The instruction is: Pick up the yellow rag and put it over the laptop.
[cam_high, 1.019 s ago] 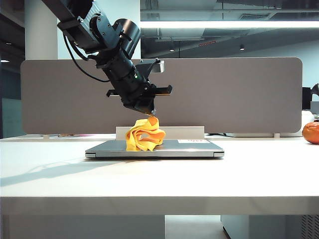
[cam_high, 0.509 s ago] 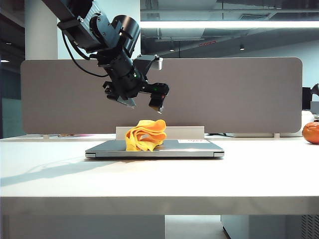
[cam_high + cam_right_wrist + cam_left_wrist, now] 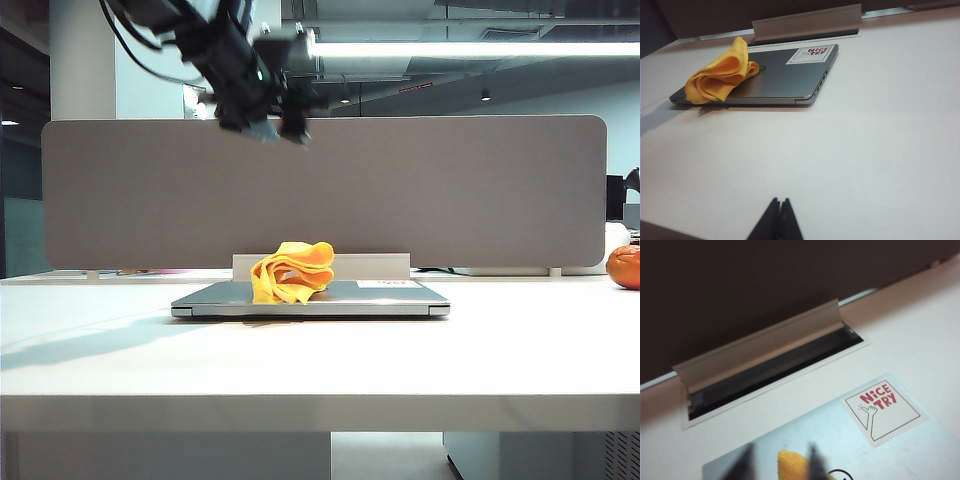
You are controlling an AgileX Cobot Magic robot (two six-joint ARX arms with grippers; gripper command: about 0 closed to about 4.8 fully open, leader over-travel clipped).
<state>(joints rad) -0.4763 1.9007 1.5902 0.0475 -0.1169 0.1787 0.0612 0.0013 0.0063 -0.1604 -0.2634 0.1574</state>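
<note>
The yellow rag lies bunched in folds on the left part of the closed silver-grey laptop, which is flat on the white table. My left gripper hangs high above the rag, blurred, well clear of it. In the left wrist view its dark fingers stand apart and the left gripper is open and holds nothing; the rag and laptop lid lie far beneath. The right wrist view shows the rag on the laptop, and my right gripper shut over bare table nearer the front.
An orange fruit sits at the table's far right. A grey partition panel runs behind the table. A raised cable-slot flap stands just behind the laptop. A white sticker marks the lid's right corner.
The left gripper let go of the rag, opened and rose well above it, then its fingers drew closer together. The rag settled in a heap on the laptop.
</note>
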